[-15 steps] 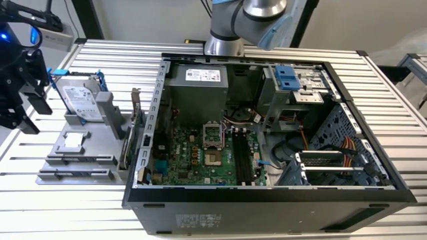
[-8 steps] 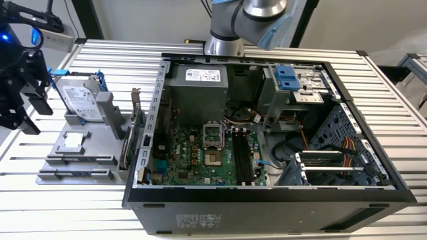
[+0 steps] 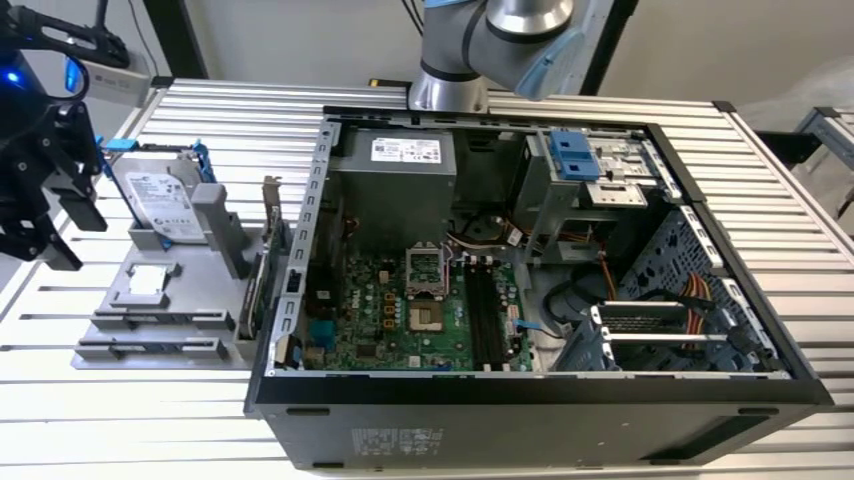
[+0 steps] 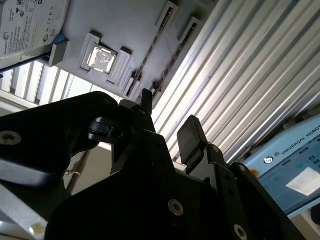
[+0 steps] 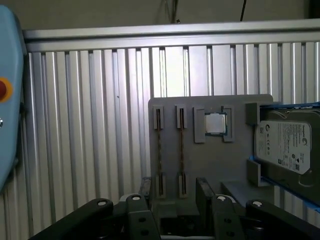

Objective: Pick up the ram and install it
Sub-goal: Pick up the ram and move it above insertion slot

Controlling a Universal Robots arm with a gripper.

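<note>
- The computer case (image 3: pixel 534 405) sits on the table (image 3: pixel 227 110), with the motherboard (image 3: pixel 400 310) inside.
- The parts holder (image 3: pixel 187 300) lies at the exterior view's left of the case, carrying the ram (image 5: pixel 159 150) and the hard drive (image 3: pixel 160 200).

This looks like a robotics lab or test workshop. A ribbed aluminium counter (image 3: pixel 134 420) carries an opened computer case (image 3: pixel 534 400) in the middle of the exterior view, a grey parts fixture (image 3: pixel 147 320) at the left, and a robot arm's base (image 3: pixel 447 85) at the top centre.

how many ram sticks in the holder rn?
2. Both stand on edge in parallel slots of the gray holder: one ram stick beside the CPU, the other ram stick one slot farther out.
</note>
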